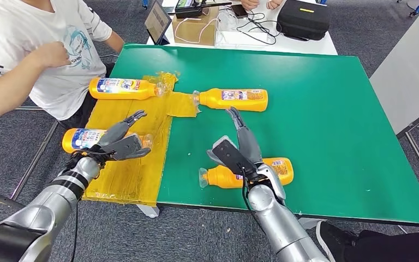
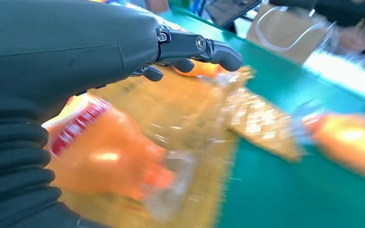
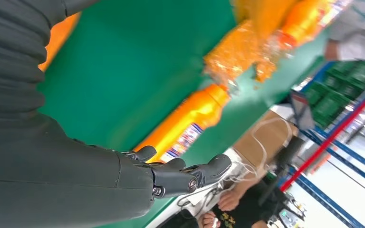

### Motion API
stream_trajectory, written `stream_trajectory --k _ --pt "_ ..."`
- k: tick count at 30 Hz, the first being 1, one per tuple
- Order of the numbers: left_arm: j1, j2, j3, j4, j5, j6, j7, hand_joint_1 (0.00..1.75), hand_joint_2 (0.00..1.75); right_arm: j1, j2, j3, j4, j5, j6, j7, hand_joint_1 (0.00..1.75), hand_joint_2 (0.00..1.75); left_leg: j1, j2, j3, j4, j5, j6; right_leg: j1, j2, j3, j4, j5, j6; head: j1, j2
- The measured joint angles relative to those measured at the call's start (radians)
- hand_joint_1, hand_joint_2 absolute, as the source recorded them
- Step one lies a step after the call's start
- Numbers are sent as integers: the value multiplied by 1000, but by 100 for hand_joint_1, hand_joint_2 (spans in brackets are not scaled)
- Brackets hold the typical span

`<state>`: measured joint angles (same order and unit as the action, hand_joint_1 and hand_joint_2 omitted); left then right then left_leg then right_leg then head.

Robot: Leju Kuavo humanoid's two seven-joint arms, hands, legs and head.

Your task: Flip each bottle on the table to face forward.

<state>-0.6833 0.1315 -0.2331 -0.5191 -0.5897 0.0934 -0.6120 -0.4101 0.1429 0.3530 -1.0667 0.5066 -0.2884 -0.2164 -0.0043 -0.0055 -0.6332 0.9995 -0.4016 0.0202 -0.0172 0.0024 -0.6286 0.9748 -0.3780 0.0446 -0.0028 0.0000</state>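
Orange bottles, four of them, lie on their sides on your green desk [image 1: 316, 109]. Two rest on the yellow sheet [image 1: 136, 164] at the left: the far-left bottle [image 1: 123, 88] near the person [image 1: 33, 54], and the near-left bottle [image 1: 84, 138] under your left hand [image 1: 121, 141]. That hand is moving well above the near-left bottle with fingers spread, gripping nothing. The far bottle [image 1: 234, 99] lies on the green, its cap touching the sheet's edge. The near bottle [image 1: 226, 177] lies by the front edge, partly hidden by your right hand [image 1: 239, 148], which is open above it, fingers extended toward the far bottle.
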Motion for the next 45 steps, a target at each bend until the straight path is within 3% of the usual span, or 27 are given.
stream_trajectory --k 5,9,15,23,45 --pt "128 -40 163 -196 183 -148 -17 0 0 63 -24 9 -2 82 -3 34 0 175 0 0 0 0 -1 0 0 0 0 -1 0 0 0 0" --pt "164 -60 214 -256 249 -207 -7 0 175 84 -40 9 -8 108 -2 52 0 175 0 0 0 0 -1 0 0 0 0 -1 0 0 0 0" --pt "209 -91 250 -336 377 -312 35 0 175 117 -66 9 -25 209 16 101 0 175 0 0 0 0 -1 0 0 0 0 -1 0 0 0 0" --pt "240 -120 254 -393 474 -381 64 0 175 131 -125 9 -35 338 37 173 0 175 0 0 -1 0 -1 0 0 0 0 -1 0 0 0 0" --pt "265 -147 239 -453 547 -416 112 0 175 65 -212 14 14 480 121 246 0 175 0 0 -1 0 -1 0 0 0 0 -1 0 0 0 0"
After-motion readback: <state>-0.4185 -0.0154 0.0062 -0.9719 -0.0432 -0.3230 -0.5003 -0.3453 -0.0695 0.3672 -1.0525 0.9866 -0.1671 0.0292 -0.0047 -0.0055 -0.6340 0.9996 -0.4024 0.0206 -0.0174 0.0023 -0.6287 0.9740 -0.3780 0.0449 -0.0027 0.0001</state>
